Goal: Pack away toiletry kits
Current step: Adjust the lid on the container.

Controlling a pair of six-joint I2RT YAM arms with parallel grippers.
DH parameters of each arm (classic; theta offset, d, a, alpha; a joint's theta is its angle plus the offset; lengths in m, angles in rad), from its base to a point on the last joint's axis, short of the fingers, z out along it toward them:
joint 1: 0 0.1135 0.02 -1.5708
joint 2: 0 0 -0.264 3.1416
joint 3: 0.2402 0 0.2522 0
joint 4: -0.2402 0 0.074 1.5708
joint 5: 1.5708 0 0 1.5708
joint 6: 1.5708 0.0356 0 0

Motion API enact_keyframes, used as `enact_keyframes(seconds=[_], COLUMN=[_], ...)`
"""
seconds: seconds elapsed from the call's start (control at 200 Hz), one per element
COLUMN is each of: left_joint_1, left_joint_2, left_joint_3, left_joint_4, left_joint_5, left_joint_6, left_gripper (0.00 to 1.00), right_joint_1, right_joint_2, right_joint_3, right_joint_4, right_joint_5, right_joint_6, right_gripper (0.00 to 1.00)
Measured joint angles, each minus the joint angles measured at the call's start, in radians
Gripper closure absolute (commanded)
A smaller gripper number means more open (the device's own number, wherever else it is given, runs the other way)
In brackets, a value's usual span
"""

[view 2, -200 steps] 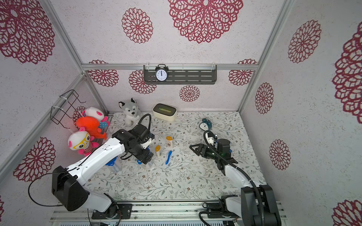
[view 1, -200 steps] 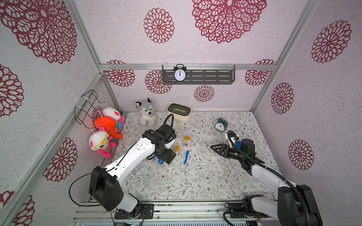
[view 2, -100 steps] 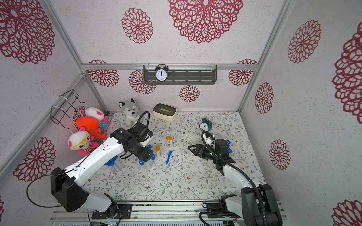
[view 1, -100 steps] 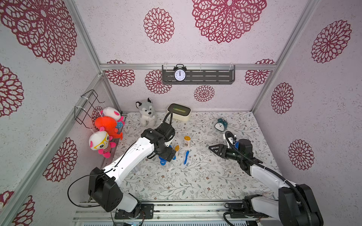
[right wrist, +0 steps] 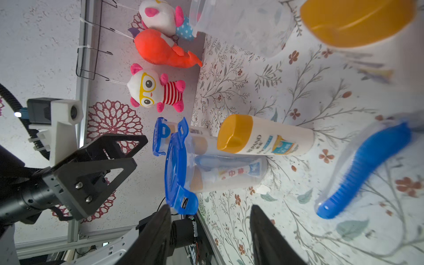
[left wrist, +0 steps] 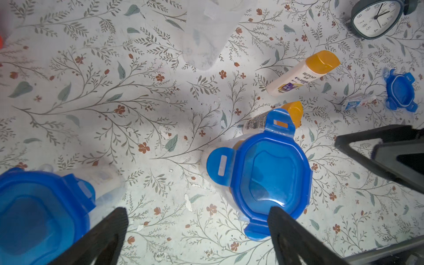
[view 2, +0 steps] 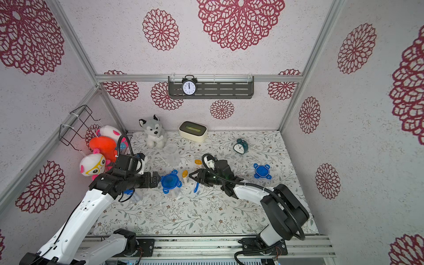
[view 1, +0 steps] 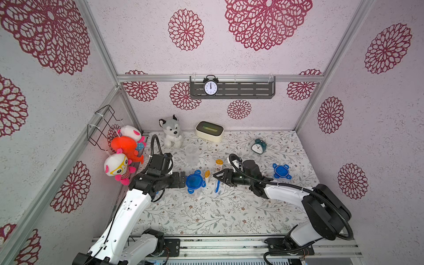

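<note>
Floral-print table, lidded cup, bottle, toothbrush, loose lid, teal clock, tissue box, plush husky

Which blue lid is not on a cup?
The lid by the teal clock, lying flat on the mat. The middle lid and the lid under the left arm both close cups.

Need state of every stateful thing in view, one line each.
left gripper: open, empty
right gripper: open, empty
centre lidded cup: upright, packed, lid on, tabs sticking out
second lidded cup: upright, lid on
lidless cup: upright, empty
far bottle: standing, capped
near bottle: standing, capped
toothbrush: lying loose, unpacked
toothpaste tube: lying loose
spare blue lid: lying flat, on no cup
</note>
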Motion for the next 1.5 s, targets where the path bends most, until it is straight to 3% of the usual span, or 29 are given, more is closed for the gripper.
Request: enact_keyframes(seconds=[0.16,0.5,1.126,1.501], left_joint_1=[0.027,0.036,0.036,0.036], left_joint_2=[0.0,-0.006,0.039,0.054], left_joint_3=[-0.044,-0.117,-0.184,-0.188], left_joint_4=[0.065,0.183,0.303,0.337], left_joint_5=[0.066,0.183,0.255,0.262], left_joint_6=[-0.024,-0.094,-0.217,-0.239], left_gripper=[0.0,0.1,0.2,0.34], right_joint_1=[0.058,0.127,0.159,0.159], right_joint_2=[0.066,0.116,0.135,0.142], right_joint_3=[0.032,0.122,0.138,0.144], right_joint_4=[0.029,0.043,0.024,0.025], right_joint_5=[0.062,0.123,0.15,0.147], right_joint_6=[0.062,0.097,0.105,0.104], right_gripper=[0.5,0.54,0.65,0.76])
